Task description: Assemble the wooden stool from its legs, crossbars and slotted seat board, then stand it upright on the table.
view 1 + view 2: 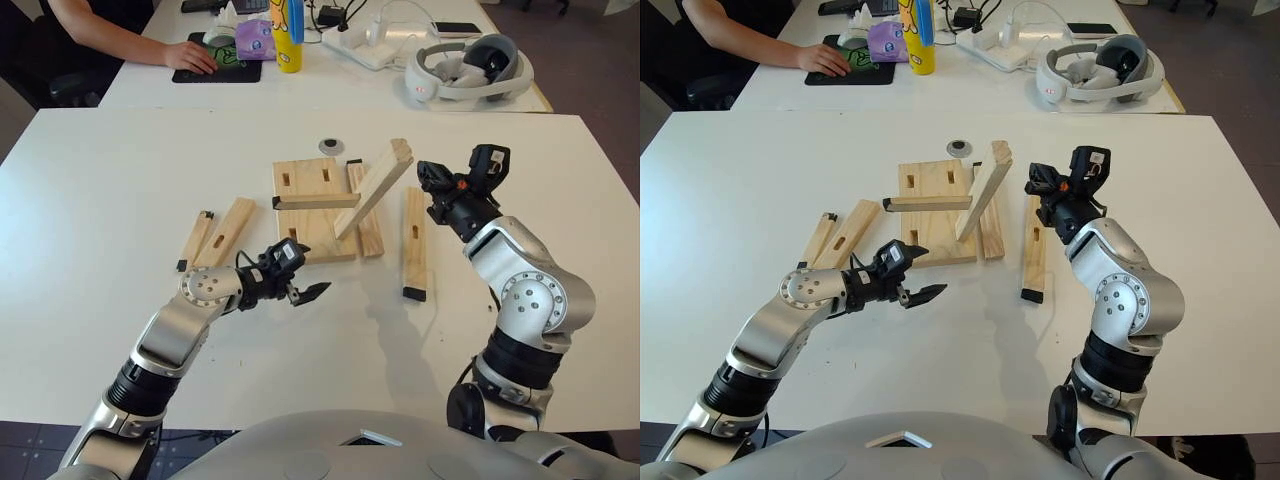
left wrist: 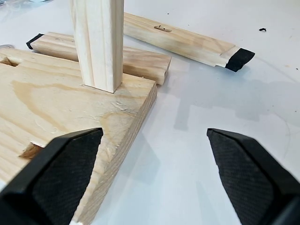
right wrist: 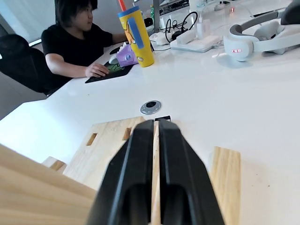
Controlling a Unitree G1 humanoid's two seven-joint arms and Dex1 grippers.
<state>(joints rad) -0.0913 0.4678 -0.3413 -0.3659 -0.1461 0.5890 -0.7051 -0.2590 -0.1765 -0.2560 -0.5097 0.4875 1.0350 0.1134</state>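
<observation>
Centre frame, the tilted pale wooden leg [image 1: 375, 188] in the square slotted seat board [image 1: 300, 182] could topple if the wide-open left gripper [image 1: 312, 294] or pinched-closed right gripper [image 1: 430, 175], both empty, nudged it.

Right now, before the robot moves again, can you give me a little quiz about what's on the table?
1. True or false: the left fingers are shut.
2. Pick one. The leg by the board's corner is: A lying flat on the table; B standing in the board; C sitting on the far desk.
3. How many wooden pieces lie on the table to the robot's left of the board?

Key: 1 false, they are open. 2 B. 3 two.
</observation>
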